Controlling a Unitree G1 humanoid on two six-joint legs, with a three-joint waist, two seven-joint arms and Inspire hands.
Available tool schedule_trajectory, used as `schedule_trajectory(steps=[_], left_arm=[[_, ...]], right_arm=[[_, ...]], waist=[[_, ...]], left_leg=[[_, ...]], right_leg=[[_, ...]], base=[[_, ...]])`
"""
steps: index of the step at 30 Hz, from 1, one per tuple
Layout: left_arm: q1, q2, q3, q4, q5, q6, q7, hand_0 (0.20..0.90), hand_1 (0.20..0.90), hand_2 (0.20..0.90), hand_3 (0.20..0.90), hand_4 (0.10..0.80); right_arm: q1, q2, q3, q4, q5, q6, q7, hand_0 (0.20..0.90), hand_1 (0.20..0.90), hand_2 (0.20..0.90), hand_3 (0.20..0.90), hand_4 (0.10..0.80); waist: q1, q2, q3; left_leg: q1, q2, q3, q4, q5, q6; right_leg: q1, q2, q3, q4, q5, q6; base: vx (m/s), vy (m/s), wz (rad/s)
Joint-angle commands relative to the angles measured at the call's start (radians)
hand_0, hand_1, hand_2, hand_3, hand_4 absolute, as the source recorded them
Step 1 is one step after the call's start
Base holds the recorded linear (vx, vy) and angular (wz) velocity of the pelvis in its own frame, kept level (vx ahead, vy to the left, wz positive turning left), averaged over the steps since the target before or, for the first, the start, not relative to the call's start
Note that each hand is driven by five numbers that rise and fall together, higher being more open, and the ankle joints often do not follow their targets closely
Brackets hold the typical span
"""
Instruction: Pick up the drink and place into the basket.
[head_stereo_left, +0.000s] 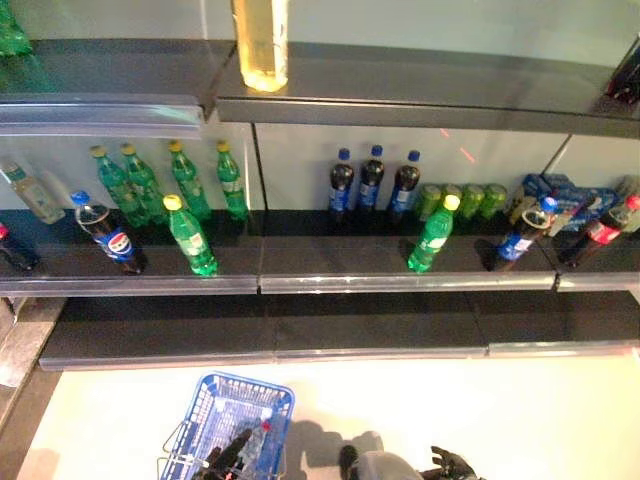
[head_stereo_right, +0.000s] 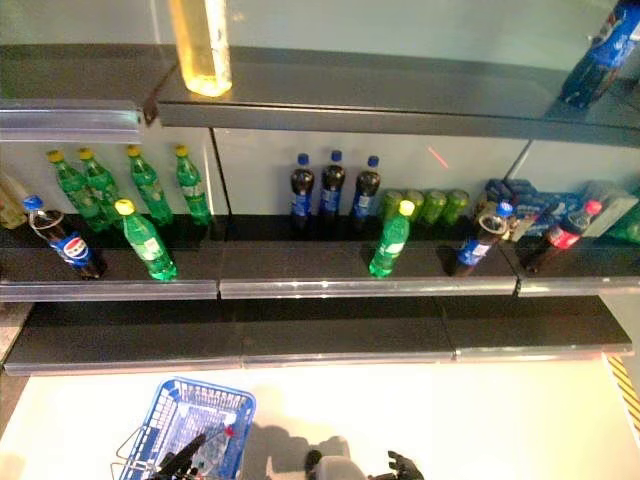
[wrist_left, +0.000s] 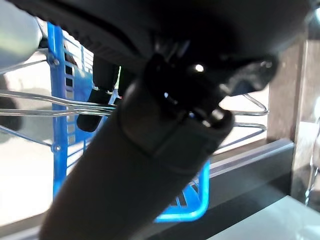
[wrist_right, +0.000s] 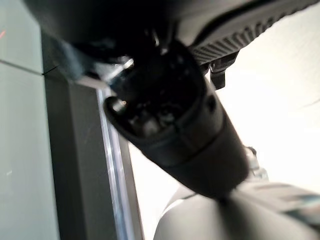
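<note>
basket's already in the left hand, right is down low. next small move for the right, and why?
Probably raise the right hand toward the green bottle standing alone at the middle shelf's front edge. It is upright, apart from its neighbours, and nearest that side. The left hand is at the blue basket, and the right hand sits low, holding nothing visible.

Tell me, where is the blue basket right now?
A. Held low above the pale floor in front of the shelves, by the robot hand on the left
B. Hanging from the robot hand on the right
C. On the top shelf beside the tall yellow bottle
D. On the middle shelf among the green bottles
A: the blue basket is held low above the pale floor before the shelves, with the left robot hand at it.
</note>
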Motion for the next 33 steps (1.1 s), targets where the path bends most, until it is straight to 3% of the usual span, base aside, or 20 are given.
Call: schedule_trajectory(steps=[1,3,4,5,7,9,11,12,14,15,16,17,20,21,25,26,27,29,32,33], left_arm=[[0.01,0.078,0.025,-0.051,0.067,-0.082,-0.009,0.3,0.3,0.3,0.2,0.1],[0.021,0.085,0.038,-0.057,0.065,-0.079,0.012,0.3,0.3,0.3,0.2,0.1],[0.028,0.088,0.047,-0.057,0.068,-0.08,0.032,0.3,0.3,0.3,0.2,0.1],[0.031,0.087,0.049,-0.057,0.067,-0.083,0.04,0.3,0.3,0.3,0.2,0.1],[0.04,0.084,0.054,-0.054,0.061,-0.102,0.062,0.3,0.3,0.3,0.2,0.1],[0.043,0.087,0.076,-0.051,0.031,-0.114,0.056,0.3,0.3,0.3,0.2,0.1],[0.045,0.077,0.09,-0.046,0.001,-0.128,0.05,0.3,0.3,0.3,0.2,0.1],[0.048,0.067,0.098,-0.044,-0.02,-0.139,0.042,0.3,0.3,0.3,0.2,0.1],[0.049,0.061,0.103,-0.049,-0.039,-0.137,0.032,0.3,0.3,0.3,0.2,0.1],[0.049,0.059,0.1,-0.048,-0.047,-0.138,0.031,0.3,0.3,0.3,0.2,0.1],[0.05,0.047,0.09,-0.039,-0.071,-0.151,0.021,0.3,0.3,0.3,0.2,0.1],[0.051,0.043,0.082,-0.033,-0.079,-0.156,0.019,0.3,0.3,0.3,0.2,0.1],[0.061,0.041,0.079,-0.012,-0.044,-0.143,0.019,0.3,0.3,0.3,0.2,0.1],[0.068,0.042,0.082,0.01,-0.023,-0.145,0.032,0.3,0.3,0.3,0.2,0.1],[0.078,0.053,0.098,0.055,-0.013,-0.157,0.027,0.3,0.3,0.3,0.2,0.1],[0.079,0.057,0.104,0.059,-0.025,-0.159,0.028,0.3,0.3,0.3,0.2,0.1],[0.079,0.061,0.118,0.056,-0.034,-0.153,0.045,0.3,0.3,0.3,0.2,0.1],[0.072,0.065,0.149,0.067,-0.04,-0.157,0.056,0.3,0.3,0.3,0.2,0.1],[0.06,0.086,0.16,0.072,-0.034,-0.152,0.039,0.3,0.3,0.3,0.2,0.1],[0.056,0.091,0.156,0.064,-0.036,-0.152,0.036,0.3,0.3,0.3,0.2,0.1]], right_arm=[[-0.033,0.032,0.054,-0.014,-0.037,-0.028,0.007,0.9,0.9,0.9,0.9,0.8],[-0.042,0.034,0.069,-0.022,-0.069,-0.021,0.005,0.9,0.9,0.9,0.9,0.8],[-0.049,0.028,0.083,-0.033,-0.087,-0.017,0.004,0.9,0.9,0.9,0.9,0.8],[-0.051,0.026,0.087,-0.04,-0.091,-0.012,0.006,0.9,0.9,0.9,0.9,0.8],[-0.055,0.019,0.095,-0.061,-0.094,0.013,0.02,0.9,0.9,0.9,0.9,0.8],[-0.053,-0.001,0.105,-0.079,-0.092,0.022,0.039,0.9,0.9,0.9,0.9,0.8],[-0.055,-0.015,0.116,-0.082,-0.08,0.037,0.046,0.9,0.9,0.9,0.9,0.8],[-0.058,-0.019,0.119,-0.076,-0.071,0.052,0.05,0.9,0.9,0.9,0.9,0.8],[-0.058,-0.022,0.119,-0.057,-0.066,0.05,0.054,0.9,0.9,0.9,0.9,0.8],[-0.059,-0.023,0.121,-0.053,-0.068,0.05,0.057,0.9,0.9,0.9,0.9,0.8],[-0.067,-0.027,0.135,-0.032,-0.092,0.037,0.083,0.9,0.9,0.9,0.9,0.8],[-0.072,-0.031,0.142,-0.023,-0.089,0.028,0.091,0.9,0.9,0.9,0.9,0.8],[-0.086,-0.02,0.134,-0.003,-0.047,0.006,0.057,0.9,0.9,0.9,0.9,0.8],[-0.096,-0.011,0.127,-0.003,-0.035,0.003,0.041,0.9,0.9,0.9,0.9,0.8],[-0.114,0.006,0.118,-0.028,-0.019,0.004,0.024,0.9,0.9,0.9,0.9,0.8],[-0.12,0.012,0.123,-0.037,-0.021,0.01,0.025,0.9,0.9,0.9,0.9,0.8],[-0.131,0.021,0.135,-0.039,-0.014,0.018,0.022,0.9,0.9,0.9,0.9,0.8],[-0.135,0.042,0.135,-0.035,-0.022,0.046,0.025,0.9,0.9,0.9,0.9,0.8],[-0.123,0.053,0.154,-0.037,-0.047,0.011,0.057,0.9,0.9,0.9,0.9,0.8],[-0.124,0.052,0.16,-0.045,-0.04,0.015,0.058,0.9,0.9,0.9,0.9,0.8]], waist=[[0.03,0.016,-0.003],[0.04,0.016,-0.007],[0.049,0.014,-0.015],[0.049,0.012,-0.017],[0.046,-0.001,-0.027],[0.044,-0.022,-0.023],[0.058,-0.039,-0.013],[0.067,-0.049,-0.004],[0.076,-0.056,0.006],[0.083,-0.058,0.009],[0.114,-0.056,0.019],[0.124,-0.048,0.024],[0.132,-0.017,0.036],[0.145,0.006,0.033],[0.177,0.038,0.012],[0.183,0.035,0.002],[0.187,0.025,-0.015],[0.194,-0.001,-0.039],[0.181,-0.008,-0.049],[0.175,0.002,-0.054]], left_leg=[[-0.015,-0.037,-0.045,0.054,-0.06,-0.01],[-0.003,0.002,-0.005,0.054,-0.065,-0.029],[-0.004,0.04,0.023,0.071,-0.064,-0.047],[-0.004,0.054,0.031,0.079,-0.065,-0.053],[0.002,0.103,0.045,0.107,-0.065,-0.073],[-0.029,0.178,0.04,0.208,-0.022,-0.089],[-0.097,0.213,0.0,0.335,0.047,-0.079],[-0.152,0.211,-0.025,0.432,0.069,-0.058],[-0.222,0.187,-0.059,0.538,0.086,-0.034],[-0.24,0.149,-0.083,0.559,0.072,-0.022],[-0.318,-0.023,-0.146,0.615,0.013,0.028],[-0.345,-0.07,-0.144,0.623,0.008,0.036],[-0.349,-0.114,-0.084,0.481,0.038,0.026],[-0.355,-0.154,-0.079,0.367,0.078,0.007],[-0.405,-0.201,-0.02,0.24,0.161,-0.022],[-0.409,-0.208,-0.008,0.25,0.14,-0.014],[-0.379,-0.215,-0.013,0.239,0.071,0.011],[-0.339,-0.24,-0.039,0.227,0.021,0.047],[-0.235,-0.203,-0.061,0.183,-0.003,0.061],[-0.215,-0.179,-0.068,0.175,-0.004,0.056]], right_leg=[[0.075,-0.106,-0.024,-0.178,0.263,0.075],[0.065,-0.133,-0.083,-0.176,0.264,0.089],[0.085,-0.131,-0.124,-0.179,0.213,0.084],[0.089,-0.124,-0.132,-0.177,0.2,0.078],[0.086,-0.081,-0.137,-0.144,0.146,0.047],[0.098,-0.02,-0.124,-0.119,0.088,-0.013],[0.126,0.019,-0.117,-0.133,0.073,-0.052],[0.139,0.044,-0.099,-0.134,0.064,-0.074],[0.153,0.068,-0.073,-0.138,0.061,-0.095],[0.157,0.069,-0.066,-0.141,0.063,-0.095],[0.169,0.082,-0.031,-0.151,0.072,-0.092],[0.175,0.095,-0.021,-0.152,0.072,-0.093],[0.205,0.138,-0.02,-0.151,0.051,-0.091],[0.221,0.17,-0.01,-0.153,0.045,-0.088],[0.269,0.226,-0.017,-0.117,0.001,-0.094],[0.268,0.235,-0.022,-0.083,-0.022,-0.096],[0.27,0.24,-0.024,-0.035,-0.064,-0.099],[0.266,0.236,-0.023,0.091,0.008,-0.053],[0.159,0.234,-0.066,0.443,0.181,0.053],[0.119,0.219,-0.082,0.481,0.189,0.056]], base=[[0.111,-0.442,-0.33],[0.078,-0.484,-0.52],[0.068,-0.494,-0.66],[0.11,-0.56,-0.71],[0.142,-0.533,-0.59],[0.161,-0.669,-0.49],[0.148,-0.613,-0.39],[0.17,-0.546,-0.39],[0.16,-0.392,-0.67],[0.221,-0.288,-0.79],[0.253,-0.246,-0.61],[0.347,-0.302,-0.92],[0.303,-0.177,-0.7],[0.458,-0.198,-0.5],[0.369,-0.142,-0.35],[0.508,-0.158,-0.29],[0.448,-0.119,-0.3],[0.424,-0.113,-0.45],[0.337,-0.125,-0.12],[0.3,-0.145,0.19]])
